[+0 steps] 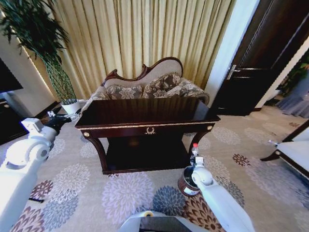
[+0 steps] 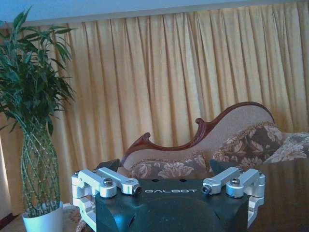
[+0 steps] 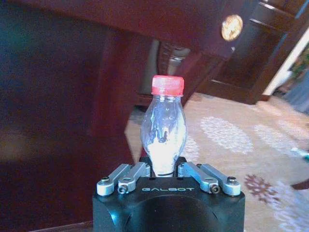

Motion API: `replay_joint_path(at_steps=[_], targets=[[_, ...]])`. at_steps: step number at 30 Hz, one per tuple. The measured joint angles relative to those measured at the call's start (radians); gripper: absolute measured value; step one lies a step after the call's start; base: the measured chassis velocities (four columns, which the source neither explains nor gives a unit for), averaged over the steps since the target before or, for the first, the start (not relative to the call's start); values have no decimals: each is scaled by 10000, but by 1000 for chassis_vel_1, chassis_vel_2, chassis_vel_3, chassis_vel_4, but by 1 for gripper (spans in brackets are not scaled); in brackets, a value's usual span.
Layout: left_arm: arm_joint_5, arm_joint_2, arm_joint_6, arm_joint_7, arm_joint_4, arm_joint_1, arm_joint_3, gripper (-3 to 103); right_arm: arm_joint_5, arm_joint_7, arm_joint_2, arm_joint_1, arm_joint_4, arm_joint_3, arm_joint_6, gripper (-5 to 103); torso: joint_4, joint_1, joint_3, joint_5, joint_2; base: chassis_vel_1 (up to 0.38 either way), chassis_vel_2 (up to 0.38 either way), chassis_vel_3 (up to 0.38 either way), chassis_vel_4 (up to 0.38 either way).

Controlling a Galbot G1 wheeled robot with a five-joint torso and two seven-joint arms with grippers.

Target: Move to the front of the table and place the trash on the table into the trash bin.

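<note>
Down low by the desk's front right leg, the right gripper [image 3: 165,170] has its fingers squeezed on a clear bottle [image 3: 163,130] with a red cap. It hangs right over the trash bin [image 1: 188,182]. The bottle looks empty, light, smooth and easy to squash, so its narrow waist is a good spot to hold. Farther off, the left gripper [image 2: 169,186] waits by the desk [image 1: 145,113], fingers apart.

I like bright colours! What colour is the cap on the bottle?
Red. The bottle cap shows best in the right wrist view.
</note>
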Motion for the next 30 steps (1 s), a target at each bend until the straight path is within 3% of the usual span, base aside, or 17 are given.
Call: replay_joint_path(at_steps=[11, 16, 17, 19, 21, 22, 24, 25, 26, 30], targets=[[-38, 81, -150, 38, 77, 30, -82, 100, -1610, 190, 758, 536, -2606, 383, 661, 19, -5, 0, 0, 1, 1, 0, 0, 0, 0], [-23, 56, -192, 53, 87, -39, 57, 100, -1863, 209, 935, 492, -2906, 558, 691, 34, -3, 0, 0, 0, 1, 0, 0, 0, 0], [-17, 37, -205, 54, 79, -50, 101, 100, -1909, 209, 993, 482, -2943, 617, 722, 44, -4, -1, 0, 0, 1, 0, 0, 0, 0], [-15, 28, -215, 56, 69, -52, 122, 100, -1919, 215, 1032, 481, -2944, 645, 733, 44, -4, 0, 0, 0, 1, 0, 0, 0, 0], [-8, 24, -250, 58, 50, -55, 146, 100, -1918, 242, 1086, 469, -2863, 659, 733, 56, -2, 0, 0, 2, 1, 0, 0, 0, 0], [-8, 24, -250, 58, 50, -55, 146, 100, -1918, 242, 1086, 469, -2863, 659, 733, 56, -2, 0, 0, 2, 1, 0, 0, 0, 0], [-6, 23, -274, 67, 48, -54, 148, 100, -1886, 289, 1083, 453, -2682, 609, 723, 68, -3, -1, 0, 0, 1, 0, 0, 0, 0], [-5, 24, -290, 69, 48, -51, 148, 100, -1869, 309, 1076, 448, -2616, 572, 714, 68, -3, 0, 0, 0, 1, 0, 0, 0, 0], [4, 25, -320, 71, 48, -37, 148, 100, -1832, 353, 1057, 445, -2525, 508, 701, 79, -2, 0, 0, 1, 1, 0, 0, 0, 0], [25, 39, -406, 74, 49, -6, 142, 100, -1696, 454, 977, 411, -2249, 395, 644, 89, -2, -1, 1, 1, 1, 0, 0, 0, 0]])
